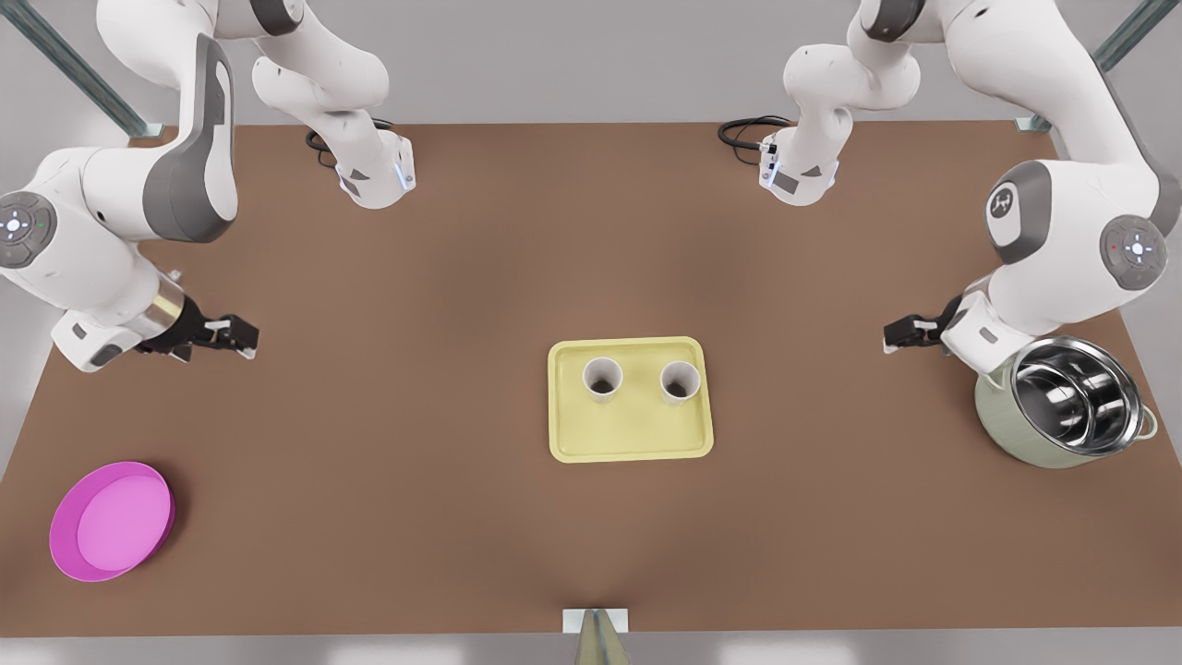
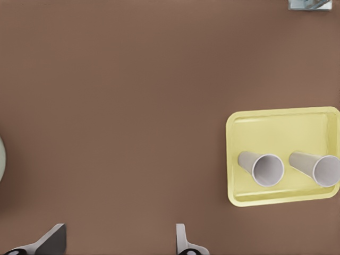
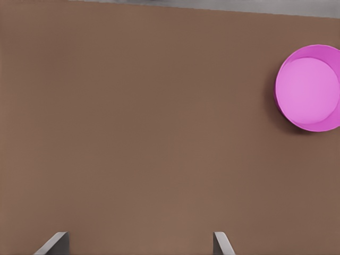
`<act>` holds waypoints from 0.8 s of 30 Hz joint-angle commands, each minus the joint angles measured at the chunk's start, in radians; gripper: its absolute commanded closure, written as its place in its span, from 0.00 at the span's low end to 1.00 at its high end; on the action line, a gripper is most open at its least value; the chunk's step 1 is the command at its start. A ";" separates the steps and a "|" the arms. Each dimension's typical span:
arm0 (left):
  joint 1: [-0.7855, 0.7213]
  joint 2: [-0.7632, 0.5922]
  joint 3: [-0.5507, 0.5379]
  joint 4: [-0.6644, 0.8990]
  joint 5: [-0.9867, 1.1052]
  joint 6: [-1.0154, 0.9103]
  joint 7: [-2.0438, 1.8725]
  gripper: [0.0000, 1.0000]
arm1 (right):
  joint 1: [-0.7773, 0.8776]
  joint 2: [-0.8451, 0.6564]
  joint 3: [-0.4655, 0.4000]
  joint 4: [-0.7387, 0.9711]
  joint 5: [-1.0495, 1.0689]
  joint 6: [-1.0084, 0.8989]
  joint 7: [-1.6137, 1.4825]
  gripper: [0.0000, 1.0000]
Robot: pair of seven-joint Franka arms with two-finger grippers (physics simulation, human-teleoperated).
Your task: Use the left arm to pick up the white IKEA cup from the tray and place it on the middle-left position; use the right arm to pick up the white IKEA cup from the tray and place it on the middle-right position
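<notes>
Two white cups [image 1: 602, 379] [image 1: 680, 382] stand on one tray [image 1: 631, 440]; left gripper [image 1: 242, 336] and right gripper [image 1: 894, 334] hover spread, empty, fingertips cropped in wrist views.

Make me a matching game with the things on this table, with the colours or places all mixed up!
Things:
1. tray
2. bowl
3. pot
4. left pincer

Clues:
A. shiny inside, near the open right pincer
B. open, above bare table at the front view's left
C. pale yellow, holding two white cups
D. pink

Pairs: 1-C, 2-D, 3-A, 4-B
</notes>
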 commanded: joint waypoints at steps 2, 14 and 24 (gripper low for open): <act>-0.028 -0.002 -0.011 0.001 -0.004 0.046 -0.021 0.00 | 0.000 0.002 0.000 0.000 0.002 0.047 -0.036 0.00; -0.033 0.059 -0.009 -0.018 0.006 0.089 -0.005 0.00 | 0.635 0.309 0.023 0.004 0.000 0.345 0.788 0.00; -0.082 0.055 -0.011 -0.022 0.004 0.058 -0.010 0.00 | 0.746 0.523 0.021 0.099 -0.009 0.514 1.033 0.00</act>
